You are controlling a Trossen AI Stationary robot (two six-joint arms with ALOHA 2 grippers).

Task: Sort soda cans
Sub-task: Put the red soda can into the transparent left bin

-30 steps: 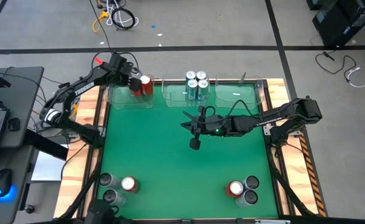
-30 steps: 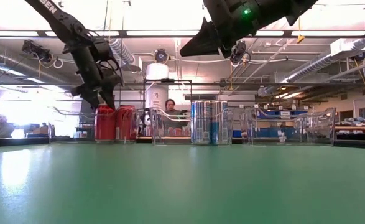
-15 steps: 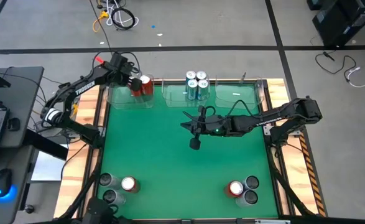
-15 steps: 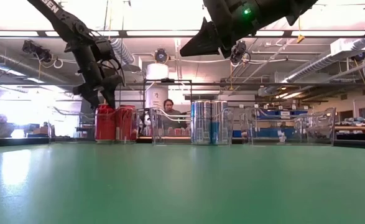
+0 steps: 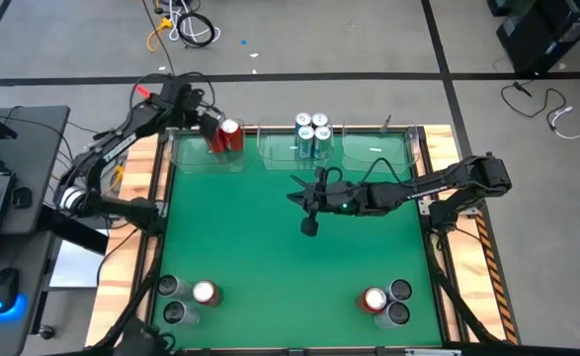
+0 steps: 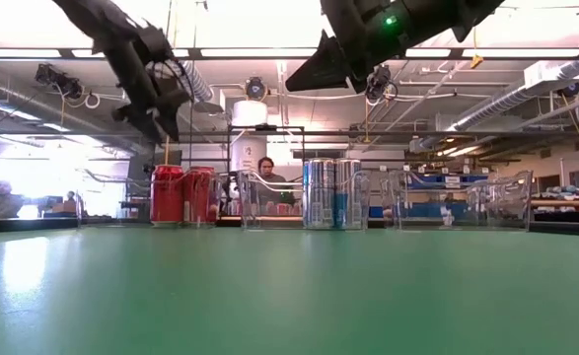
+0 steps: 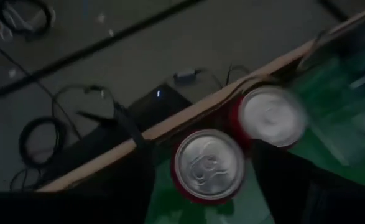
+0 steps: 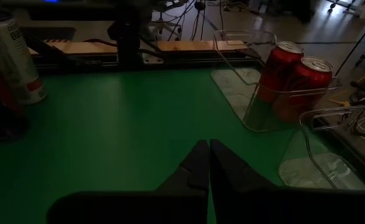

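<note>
Red soda cans (image 5: 228,133) stood together in your left bin (image 5: 193,156); your left gripper (image 5: 203,121) hung above them, fingers apart and empty; you did well to lift straight up, clear of the rim; your right gripper (image 5: 309,226) waited mid-table, pinched together.

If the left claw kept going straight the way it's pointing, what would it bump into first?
Probably the red can right below it in the bin. The left gripper points down with open fingers on either side of the can, though depth is unclear.
</note>
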